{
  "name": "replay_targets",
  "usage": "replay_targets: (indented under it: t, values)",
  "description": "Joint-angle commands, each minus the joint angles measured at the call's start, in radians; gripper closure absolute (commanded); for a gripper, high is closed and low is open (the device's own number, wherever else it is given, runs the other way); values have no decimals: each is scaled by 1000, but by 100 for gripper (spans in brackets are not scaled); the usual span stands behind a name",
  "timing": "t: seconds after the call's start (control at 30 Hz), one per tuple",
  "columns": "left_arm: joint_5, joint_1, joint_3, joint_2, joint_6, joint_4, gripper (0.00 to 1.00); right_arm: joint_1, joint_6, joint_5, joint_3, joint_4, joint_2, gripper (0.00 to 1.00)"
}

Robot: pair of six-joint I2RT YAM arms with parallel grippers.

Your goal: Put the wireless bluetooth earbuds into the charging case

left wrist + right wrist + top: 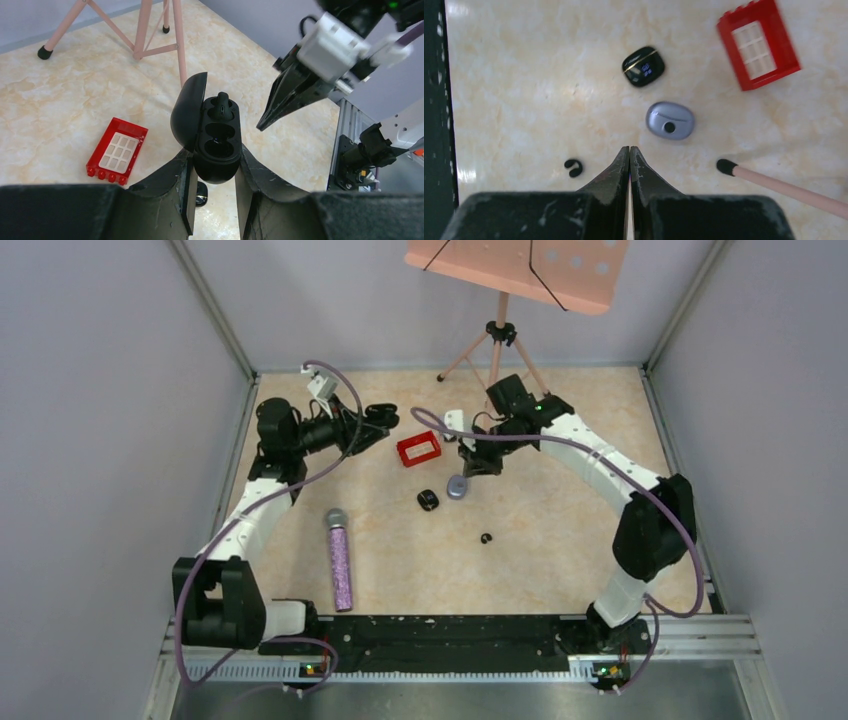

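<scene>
My left gripper [215, 172] is shut on an open black charging case [217, 145], held above the table with its lid [187, 112] swung to the left. A black earbud [222, 106] stands in the far slot; the near slot is empty. The held case also shows in the top view [385, 420]. My right gripper [629, 150] is shut and empty, and its tip [262, 125] hangs well to the right and front of the held case. Another black earbud [573, 167] lies on the table left of the right fingertips, also in the top view [486, 538].
A closed black case [643, 66] and a lavender-grey case [670, 120] lie below the right gripper. A red window brick [418, 449] sits between the arms. A glittery purple microphone [340, 558] lies front left. A pink music stand [500, 335] stands at the back.
</scene>
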Motion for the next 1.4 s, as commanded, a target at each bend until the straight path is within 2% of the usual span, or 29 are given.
replay_targets:
  t: [0.0,0.1,0.23,0.43,0.7,1.0,1.37]
  values:
    - [8,-21,27,41,-16,61,100,6,377,-53,-43,293,-138,100]
    - [-3,-22,28,50,-39,72,100,6,272,-22,-83,184,-89,100]
    - [-12,-21,5,35,-42,61,100,7,47,-8,-79,-46,32,87]
    - [-19,-15,-23,6,-10,23,100,7,-148,77,-9,-158,184,77]
    - [-19,-7,-5,-1,27,-14,100,13,-298,120,66,-248,306,73]
    - [-25,2,34,22,53,-42,100,47,-333,98,19,-276,309,67]
    - [-31,8,39,28,56,-50,100,65,-306,71,-42,-237,288,69]
